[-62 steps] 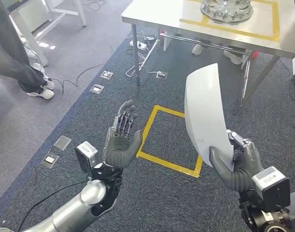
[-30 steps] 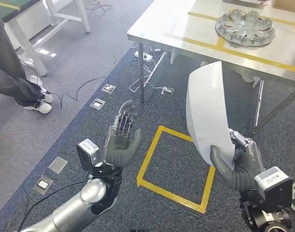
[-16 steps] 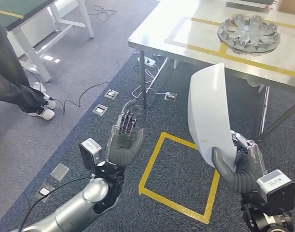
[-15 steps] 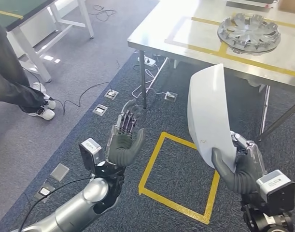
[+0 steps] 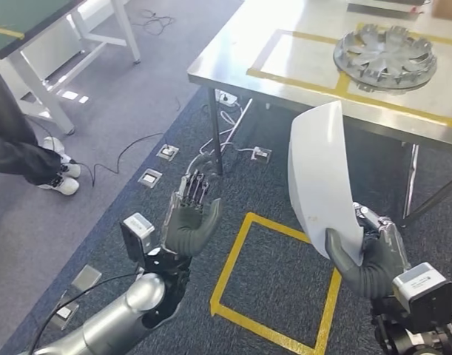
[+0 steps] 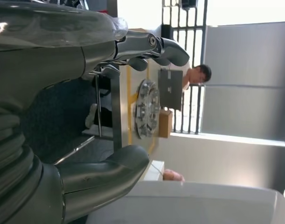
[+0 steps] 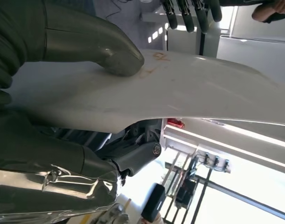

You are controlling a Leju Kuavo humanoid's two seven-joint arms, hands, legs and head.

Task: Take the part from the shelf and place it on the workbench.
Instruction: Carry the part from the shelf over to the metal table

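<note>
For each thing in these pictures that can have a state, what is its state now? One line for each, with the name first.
white part: held upright at its lower end by the right hand, off the workbench.
right hand: grips the white part, thumb pressed on its face.
left hand: holds nothing, palm up, fingers apart.
workbench: ahead, marked with yellow tape.
wheel cover: lying flat on the workbench.
yellow floor square: bare carpet inside.

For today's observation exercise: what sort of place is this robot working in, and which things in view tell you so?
Probably a lab or workshop test area. A steel workbench marked with yellow tape carries a wheel cover, a yellow taped square marks the carpet, and cables run to floor sockets.
</note>
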